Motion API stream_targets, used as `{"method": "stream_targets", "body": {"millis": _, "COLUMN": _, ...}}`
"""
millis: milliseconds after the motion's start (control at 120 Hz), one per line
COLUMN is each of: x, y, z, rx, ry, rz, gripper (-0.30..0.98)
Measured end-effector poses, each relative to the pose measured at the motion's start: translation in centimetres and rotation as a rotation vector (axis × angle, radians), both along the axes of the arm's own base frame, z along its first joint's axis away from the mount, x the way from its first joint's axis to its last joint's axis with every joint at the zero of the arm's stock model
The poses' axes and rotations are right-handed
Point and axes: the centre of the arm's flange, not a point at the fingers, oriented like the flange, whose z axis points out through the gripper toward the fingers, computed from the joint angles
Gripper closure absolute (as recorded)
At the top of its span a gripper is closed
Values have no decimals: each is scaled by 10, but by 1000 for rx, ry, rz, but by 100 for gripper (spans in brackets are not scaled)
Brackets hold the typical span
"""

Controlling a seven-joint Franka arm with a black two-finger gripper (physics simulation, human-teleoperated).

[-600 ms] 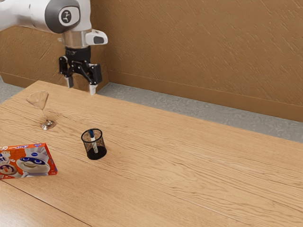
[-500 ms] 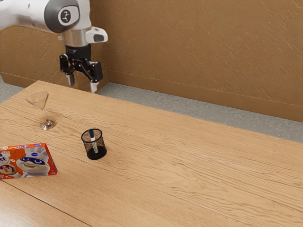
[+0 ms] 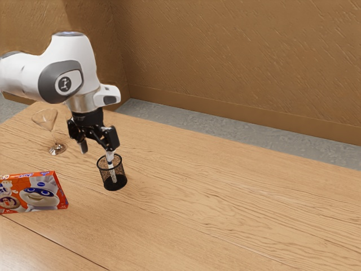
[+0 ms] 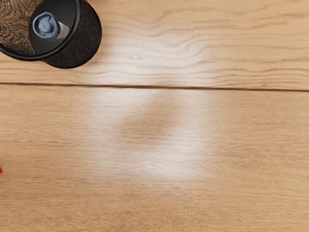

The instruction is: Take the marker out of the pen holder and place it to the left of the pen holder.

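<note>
Here we are above the wood-grain table (image 3: 225, 197), brown wall (image 3: 242, 56) and grey floor (image 3: 192, 121) beyond! Our gripper (image 3: 97, 151) hangs spread wide near the mesh pen holder (image 3: 116, 185), and the marker (image 3: 112, 169) leans inside.

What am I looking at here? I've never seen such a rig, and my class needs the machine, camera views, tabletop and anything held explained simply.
These are computer-simulated pictures of one robot arm. At its end is a black gripper, which works like a two-fingered hand.

The exterior view comes from a camera at the arm's side. The wrist view comes from a camera on the arm's hand, looking down.

On the wooden table stand a stemmed glass, a red-orange box with a cartoon face and a black mesh pen holder. A blue-ended marker is inside the holder.

Nothing is held: the gripper is open, one finger above the holder, the other off to its side.
</note>
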Motion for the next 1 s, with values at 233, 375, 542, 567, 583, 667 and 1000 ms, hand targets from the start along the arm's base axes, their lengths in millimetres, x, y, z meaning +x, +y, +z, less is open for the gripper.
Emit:
{"method": "stream_targets", "body": {"millis": 233, "x": 22, "y": 22, "z": -45, "rx": 30, "ry": -104, "rz": -7, "gripper": 0}}
{"method": "stream_targets", "body": {"millis": 375, "x": 47, "y": 36, "z": -83, "rx": 48, "ry": -111, "rz": -18, "gripper": 0}}
{"method": "stream_targets", "body": {"millis": 542, "x": 65, "y": 57, "z": -97, "rx": 61, "ry": -124, "rz": -9, "gripper": 0}}
{"method": "stream_targets", "body": {"millis": 567, "x": 69, "y": 60, "z": -100, "rx": 62, "ry": -124, "rz": -8, "gripper": 0}}
{"method": "stream_targets", "body": {"millis": 583, "x": 71, "y": 62, "z": -101, "rx": 63, "ry": -125, "rz": -8, "gripper": 0}}
{"method": "stream_targets", "body": {"millis": 667, "x": 81, "y": 64, "z": -105, "rx": 66, "ry": -130, "rz": -15, "gripper": 0}}
{"method": "stream_targets", "body": {"millis": 1000, "x": 87, "y": 62, "z": -130, "rx": 62, "ry": -115, "rz": -40, "gripper": 2}}
